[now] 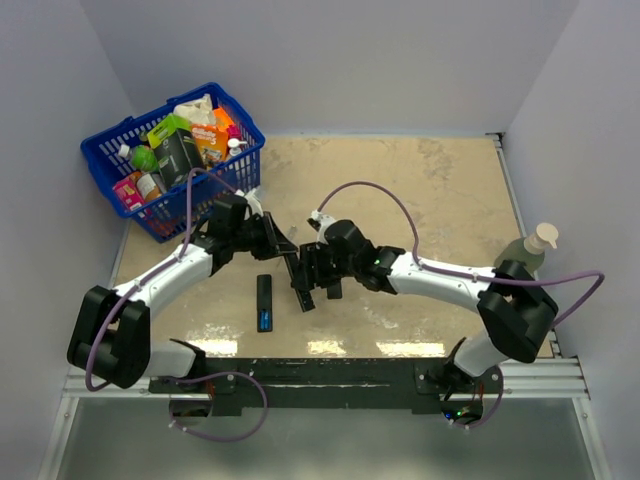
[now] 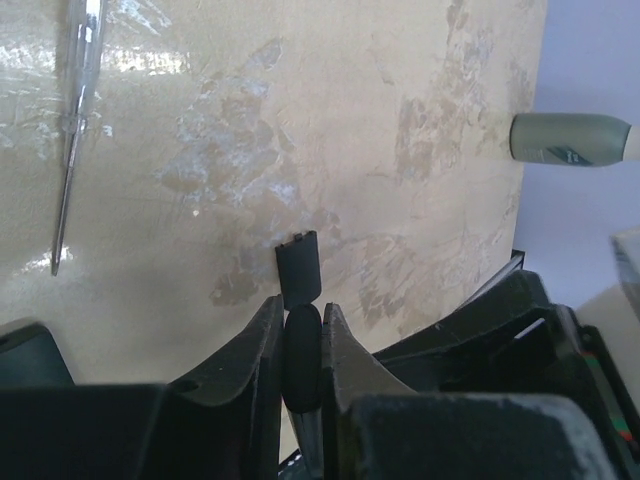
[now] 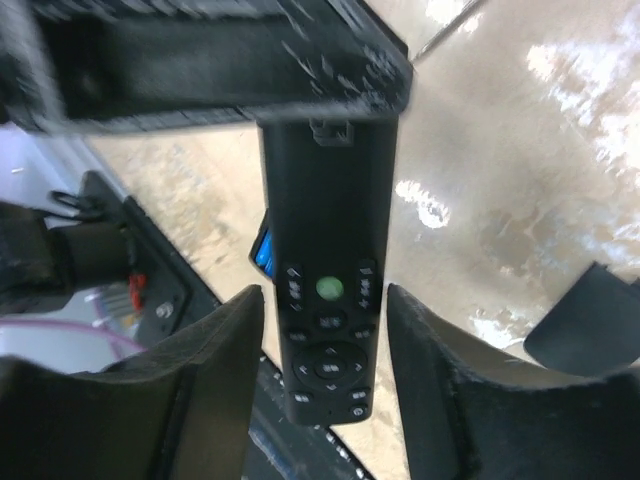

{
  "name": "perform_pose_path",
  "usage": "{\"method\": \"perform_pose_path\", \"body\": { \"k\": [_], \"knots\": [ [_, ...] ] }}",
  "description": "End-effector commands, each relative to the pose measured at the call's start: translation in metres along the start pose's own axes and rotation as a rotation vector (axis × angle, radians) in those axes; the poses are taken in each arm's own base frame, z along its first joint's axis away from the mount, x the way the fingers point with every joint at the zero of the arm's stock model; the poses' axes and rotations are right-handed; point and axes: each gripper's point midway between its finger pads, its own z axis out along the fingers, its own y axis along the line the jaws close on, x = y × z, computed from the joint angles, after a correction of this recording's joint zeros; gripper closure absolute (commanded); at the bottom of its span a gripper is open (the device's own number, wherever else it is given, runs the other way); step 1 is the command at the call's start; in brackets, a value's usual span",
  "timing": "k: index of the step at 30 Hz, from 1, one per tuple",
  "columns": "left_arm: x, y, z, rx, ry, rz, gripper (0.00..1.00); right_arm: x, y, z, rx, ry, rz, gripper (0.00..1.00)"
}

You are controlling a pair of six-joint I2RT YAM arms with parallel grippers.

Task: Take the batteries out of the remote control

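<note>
Evidently the batteries (image 1: 264, 320) show only as a blue sliver, likely seated in the second remote (image 1: 264, 295) lying on the bench (image 1: 420, 190) just beside the right gripper (image 3: 325, 295). The held remote control (image 3: 325, 220) faces that gripper buttons-first. Its fingers stand spread, with a gap on one side. The left gripper (image 2: 300, 305) pinches the remote's far end. My advice is to hold that pinch firm and turn the back upward before prying. Behind the left gripper, a blue basket (image 1: 105, 180) holds cartons, packets and bottles.
</note>
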Motion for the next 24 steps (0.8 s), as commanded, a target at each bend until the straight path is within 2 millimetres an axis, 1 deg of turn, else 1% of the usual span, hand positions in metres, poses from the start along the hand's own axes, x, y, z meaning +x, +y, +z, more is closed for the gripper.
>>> {"method": "perform_pose_path", "body": {
  "k": [1, 2, 3, 4, 5, 7, 8, 10, 11, 12, 14, 15, 16, 17, 18, 19, 20, 21, 23, 24],
  "knots": [
    [0.0, -0.002, -0.005, -0.02, -0.004, -0.027, 1.0, -0.023, 0.001, -0.003, 0.173, -0.081, -0.095, 0.43],
    [-0.002, -0.002, -0.006, -0.025, -0.011, -0.037, 1.0, -0.015, 0.004, -0.004, 0.199, -0.066, -0.114, 0.42],
    [-0.003, -0.003, -0.006, -0.032, -0.014, -0.043, 1.0, -0.02, 0.0, -0.006, 0.25, -0.1, -0.126, 0.41],
    [-0.004, -0.002, -0.006, -0.036, -0.014, -0.048, 1.0, -0.018, -0.001, -0.005, 0.276, -0.1, -0.136, 0.4],
    [-0.005, -0.002, -0.006, -0.041, -0.019, -0.054, 1.0, -0.01, -0.001, -0.006, 0.301, -0.081, -0.154, 0.4],
    [-0.007, -0.002, -0.006, -0.056, -0.019, -0.07, 1.0, -0.012, -0.004, -0.007, 0.364, -0.105, -0.18, 0.4],
    [-0.008, -0.001, -0.007, -0.066, -0.023, -0.081, 1.0, -0.003, -0.002, -0.007, 0.387, -0.089, -0.207, 0.4],
    [-0.009, -0.002, -0.009, -0.079, -0.028, -0.093, 1.0, 0.0, 0.002, -0.009, 0.431, -0.114, -0.237, 0.41],
    [-0.011, 0.0, -0.009, -0.093, -0.036, -0.109, 1.0, 0.006, -0.001, -0.009, 0.463, -0.099, -0.237, 0.42],
    [-0.011, 0.0, -0.01, -0.101, -0.039, -0.117, 1.0, 0.006, 0.002, -0.009, 0.47, -0.107, -0.242, 0.42],
    [-0.013, 0.0, -0.012, -0.114, -0.051, -0.135, 1.0, 0.017, 0.004, -0.008, 0.502, -0.108, -0.267, 0.44],
    [-0.013, 0.0, -0.013, -0.116, -0.051, -0.144, 1.0, 0.017, 0.006, -0.007, 0.51, -0.112, -0.274, 0.45],
    [-0.012, 0.001, -0.013, -0.119, -0.051, -0.151, 1.0, 0.023, 0.011, -0.006, 0.513, -0.109, -0.289, 0.46],
    [-0.013, 0.0, -0.013, -0.118, -0.052, -0.157, 1.0, 0.023, 0.006, -0.008, 0.558, -0.124, -0.297, 0.5],
    [-0.013, -0.001, -0.013, -0.118, -0.052, -0.157, 1.0, 0.024, 0.008, -0.007, 0.577, -0.131, -0.305, 0.52],
    [-0.012, 0.001, -0.013, -0.127, -0.051, -0.161, 1.0, 0.028, 0.011, -0.007, 0.589, -0.133, -0.319, 0.55],
    [-0.012, 0.002, -0.014, -0.133, -0.051, -0.164, 1.0, 0.026, 0.007, -0.011, 0.636, -0.156, -0.332, 0.58],
    [-0.012, 0.003, -0.015, -0.141, -0.05, -0.167, 1.0, 0.025, 0.009, -0.011, 0.647, -0.166, -0.338, 0.65],
    [-0.011, 0.004, -0.015, -0.145, -0.046, -0.171, 1.0, 0.025, 0.009, -0.015, 0.672, -0.182, -0.35, 0.71],
    [-0.01, 0.003, -0.015, -0.142, -0.045, -0.169, 1.0, 0.023, 0.007, -0.017, 0.695, -0.203, -0.354, 0.79]
  ]
}}
